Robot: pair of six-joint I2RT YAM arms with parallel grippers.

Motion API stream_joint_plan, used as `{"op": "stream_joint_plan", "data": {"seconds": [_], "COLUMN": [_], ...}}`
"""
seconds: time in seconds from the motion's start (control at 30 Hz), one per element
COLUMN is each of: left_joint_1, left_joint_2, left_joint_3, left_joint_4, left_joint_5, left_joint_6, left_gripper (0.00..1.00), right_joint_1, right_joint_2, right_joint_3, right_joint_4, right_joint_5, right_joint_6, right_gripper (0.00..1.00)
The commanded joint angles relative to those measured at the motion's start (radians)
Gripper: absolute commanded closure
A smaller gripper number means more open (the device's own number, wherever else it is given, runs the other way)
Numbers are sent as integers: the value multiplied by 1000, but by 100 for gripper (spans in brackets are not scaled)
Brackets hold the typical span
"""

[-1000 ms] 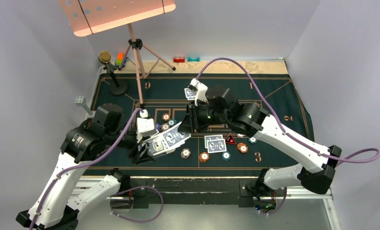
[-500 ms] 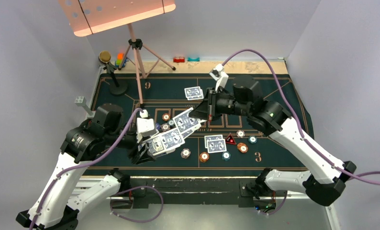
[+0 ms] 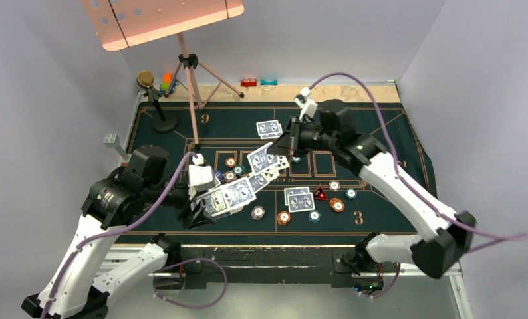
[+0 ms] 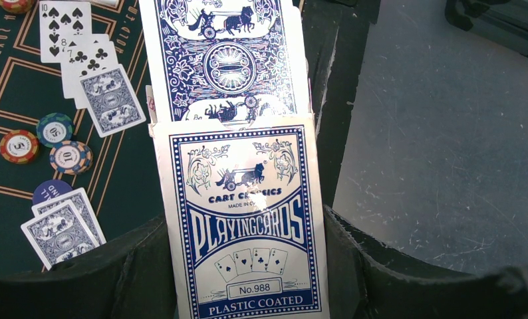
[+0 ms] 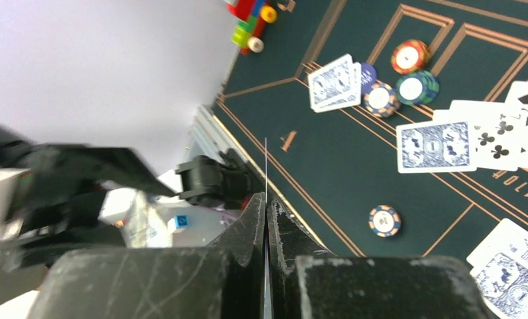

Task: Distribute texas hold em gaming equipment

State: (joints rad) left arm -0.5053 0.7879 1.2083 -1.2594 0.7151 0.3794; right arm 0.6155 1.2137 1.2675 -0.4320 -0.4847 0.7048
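Observation:
My left gripper is shut on a blue-and-white playing card box, with the deck sticking out of its top. My right gripper is shut on a single card that shows edge-on in its wrist view. From above, this blue-backed card hangs over the mat's middle. Face-up cards and a face-down one lie below it. Card pairs lie at the back and front. Chips and a red triangular marker are scattered at the front.
The dark green mat covers the table. A tripod carrying a pink board and a small round-based stand rise at the back left, near stacked toy blocks. Another card pair lies beside a blue disc and chips.
My right gripper closed on a card at the deck and pulled it away toward the back right, uncovering the row of cards on the mat. The left arm held still.

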Motion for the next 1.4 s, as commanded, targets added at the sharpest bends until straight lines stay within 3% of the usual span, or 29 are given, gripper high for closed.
{"op": "stream_joint_plan", "data": {"seconds": [0.0, 0.33, 0.57, 0.6, 0.67, 0.83, 0.9, 1.13, 1.37], "left_joint_1": [4, 4, 4, 4, 5, 4, 4, 4, 4], "left_joint_2": [-8, -1, 6, 7, 5, 4, 4, 38, 62], "left_joint_3": [9, 12, -4, -4, -5, -23, -37, -84, -105], "left_joint_4": [8, 1, 12, 11, 11, 22, 32, 71, 117], "left_joint_5": [35, 38, 42, 43, 41, 42, 42, 33, 29], "left_joint_6": [14, 21, 21, 21, 22, 22, 21, 12, 2], "left_gripper": [100, 100, 100, 100, 100, 100, 100, 100, 100], "right_joint_1": [0, 10, 56, 61, 72, 78, 78, 144, 283], "right_joint_2": [161, 537, 682, 695, 704, 616, 535, 274, 149], "right_joint_3": [-83, -118, -87, -80, -68, -61, -65, -35, -73], "right_joint_4": [146, 421, 391, 358, 290, 137, 102, -88, -203], "right_joint_5": [-18, -53, 33, 65, 151, 318, 349, 506, 632], "right_joint_6": [-50, -39, -59, -66, -80, -112, -120, -157, -121], "right_gripper": [100, 100, 100, 98, 83, 46, 38, 32, 33]}}
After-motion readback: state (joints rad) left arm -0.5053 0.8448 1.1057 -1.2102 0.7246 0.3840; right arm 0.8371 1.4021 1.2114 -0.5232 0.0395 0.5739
